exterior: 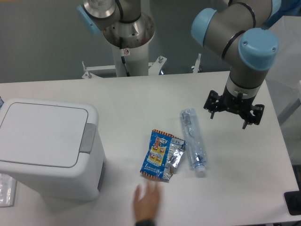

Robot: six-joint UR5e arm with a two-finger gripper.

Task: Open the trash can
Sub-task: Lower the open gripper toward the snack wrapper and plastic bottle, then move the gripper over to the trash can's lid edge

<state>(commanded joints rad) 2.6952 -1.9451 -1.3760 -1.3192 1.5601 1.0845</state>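
Note:
The trash can (47,146) is a large white boxy bin at the left of the table, with its flat lid shut. Its grey push-button tab (88,139) sits on the right edge of the lid. My gripper (233,113) hangs over the right part of the table, far from the can, to the right of a plastic bottle. Its black fingers (211,104) point down and are spread apart, with nothing between them.
A clear empty plastic bottle (193,140) lies right of centre. A blue snack wrapper (158,154) and a crumpled silver wrapper (176,153) lie beside it. A human hand (146,202) reaches in from the front edge. A clear bag (7,188) lies at the far left.

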